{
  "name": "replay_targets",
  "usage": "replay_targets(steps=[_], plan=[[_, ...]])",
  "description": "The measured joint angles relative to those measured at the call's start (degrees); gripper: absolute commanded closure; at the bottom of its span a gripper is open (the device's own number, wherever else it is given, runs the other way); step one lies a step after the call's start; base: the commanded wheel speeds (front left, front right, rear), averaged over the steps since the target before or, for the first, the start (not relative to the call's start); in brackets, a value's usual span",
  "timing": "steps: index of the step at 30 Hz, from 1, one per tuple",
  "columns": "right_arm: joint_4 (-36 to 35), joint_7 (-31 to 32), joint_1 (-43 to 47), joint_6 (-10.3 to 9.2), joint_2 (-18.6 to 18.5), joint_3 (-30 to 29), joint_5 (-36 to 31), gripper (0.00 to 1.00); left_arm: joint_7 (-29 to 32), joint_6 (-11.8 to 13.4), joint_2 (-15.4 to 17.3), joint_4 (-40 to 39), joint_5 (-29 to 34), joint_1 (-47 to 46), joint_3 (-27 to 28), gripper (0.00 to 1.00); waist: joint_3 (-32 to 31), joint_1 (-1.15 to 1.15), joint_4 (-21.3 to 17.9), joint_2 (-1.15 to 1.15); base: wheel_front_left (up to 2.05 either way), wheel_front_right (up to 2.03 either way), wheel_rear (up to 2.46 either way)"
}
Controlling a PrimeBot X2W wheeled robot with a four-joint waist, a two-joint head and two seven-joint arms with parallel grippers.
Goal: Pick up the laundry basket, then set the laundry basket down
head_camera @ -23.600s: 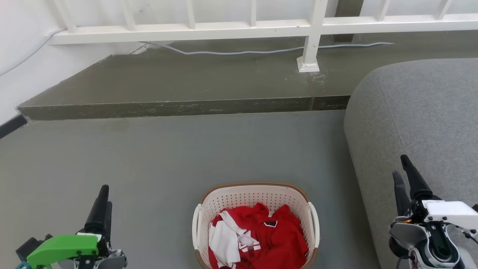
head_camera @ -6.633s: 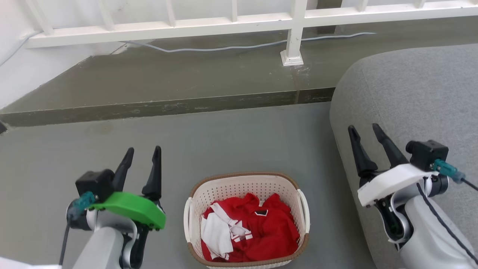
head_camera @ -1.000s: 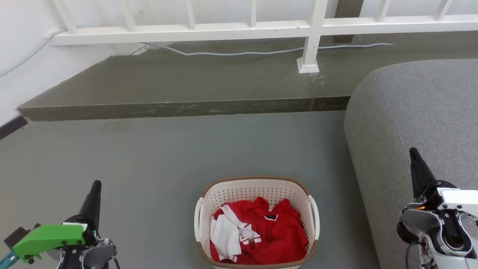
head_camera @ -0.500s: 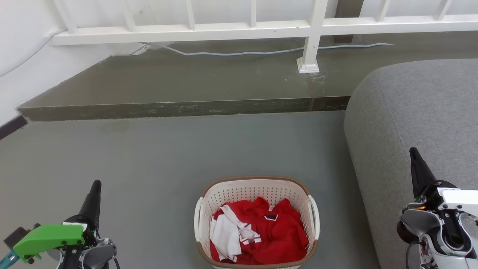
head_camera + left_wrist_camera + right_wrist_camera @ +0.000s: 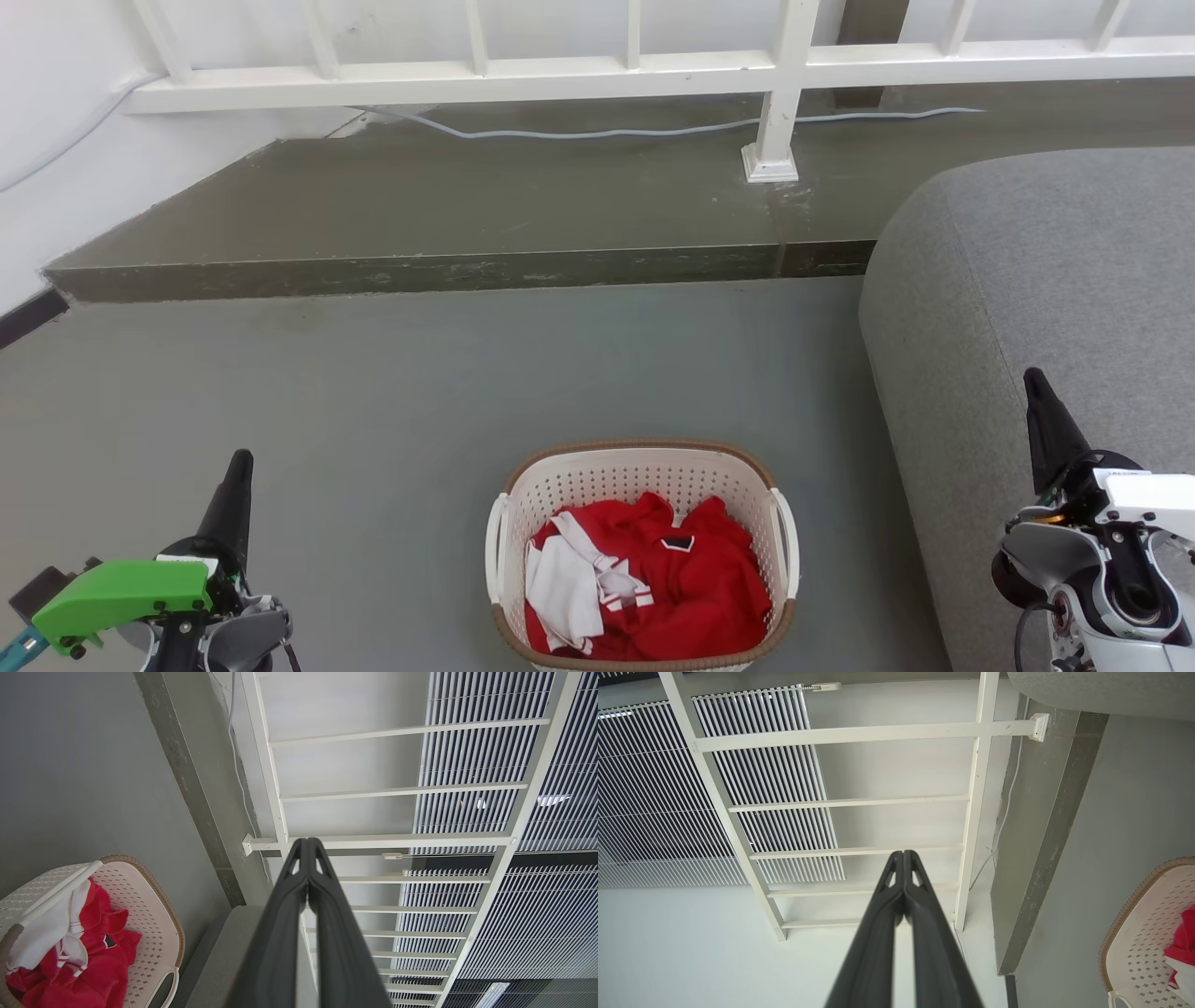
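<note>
The laundry basket (image 5: 642, 481) stands on the grey floor at the bottom centre of the head view, cream perforated plastic with a brown rim and white loop handles, holding red and white clothes. It also appears in the left wrist view (image 5: 149, 905) and the right wrist view (image 5: 1134, 933). My left gripper (image 5: 239, 459) is shut at the lower left, well apart from the basket. In its own view (image 5: 307, 841) its fingers are pressed together with nothing between them. My right gripper (image 5: 1032, 375) is shut at the lower right over the sofa, and shut and empty in its own view (image 5: 903, 853).
A grey sofa (image 5: 1055, 280) fills the right side, close to the basket. A raised concrete step (image 5: 448, 271) runs across behind, with a white railing (image 5: 653, 70) and a loose cable (image 5: 597, 131) on it. A white wall (image 5: 47, 168) lies on the left.
Since 6.6 s ago both grippers have shut and stayed at the sides. The basket sits slightly farther forward than 23.6 s ago. Nothing has moved in the last second.
</note>
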Motion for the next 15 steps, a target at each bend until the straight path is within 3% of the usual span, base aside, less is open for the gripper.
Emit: replay_targets(steps=[15], plan=[[-0.08,0.00,0.00,0.00,0.00,0.01,0.00,1.00,0.00,0.00,0.00,-0.01,0.00,0.00,0.00,1.00,0.00,0.00,0.00,0.00,0.00,0.00,0.00]])
